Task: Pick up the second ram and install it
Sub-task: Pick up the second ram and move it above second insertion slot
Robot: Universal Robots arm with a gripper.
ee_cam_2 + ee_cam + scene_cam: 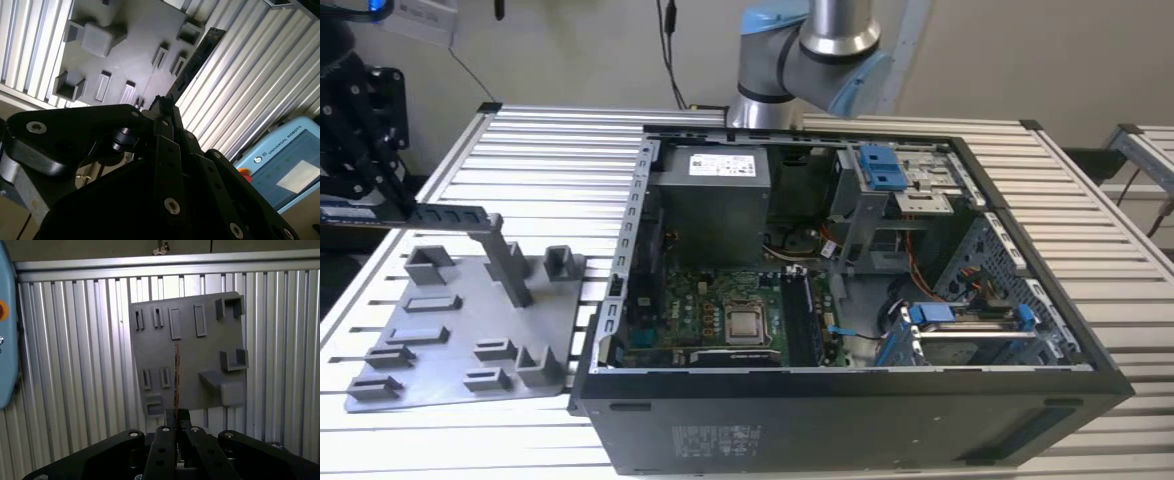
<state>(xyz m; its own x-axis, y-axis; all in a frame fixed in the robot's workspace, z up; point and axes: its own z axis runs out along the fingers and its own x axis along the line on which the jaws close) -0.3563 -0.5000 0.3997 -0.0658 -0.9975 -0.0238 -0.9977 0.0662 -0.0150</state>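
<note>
Second ram [196,61] sticks out beyond the tool [176,415], which is clamped on its near end

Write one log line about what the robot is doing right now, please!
tool: shut on second ram | where: held over gray tray | computer case: open | install: not yet done

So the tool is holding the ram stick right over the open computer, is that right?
Not quite. The tool is holding the ram stick, but over the grey holder plate, not over the open computer. The exterior view shows it out on that view's left, beside the computer.
</note>
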